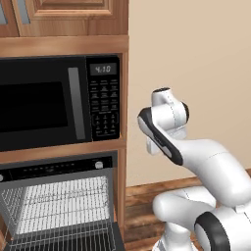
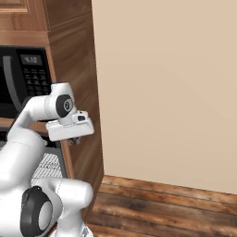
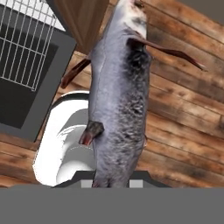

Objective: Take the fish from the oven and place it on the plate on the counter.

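The fish (image 3: 118,87), grey with reddish-brown fins, hangs in the hand view with my gripper (image 3: 114,181) shut on its tail end. Below it lies wooden floor. The oven (image 1: 59,201) stands open in the left base view, its wire racks showing under a control strip with a silver knob (image 1: 99,165). In the right base view my gripper (image 2: 73,140) points down beside the cabinet's side panel, to the right of the oven. The oven's lowered door (image 3: 26,74) shows at the hand view's upper left. The plate and the counter are out of view.
A black microwave (image 1: 49,103) with keypad and clock sits above the oven in a wooden cabinet (image 2: 76,69). A beige wall (image 2: 166,92) and wood-plank floor (image 2: 162,208) lie to the right of the cabinet.
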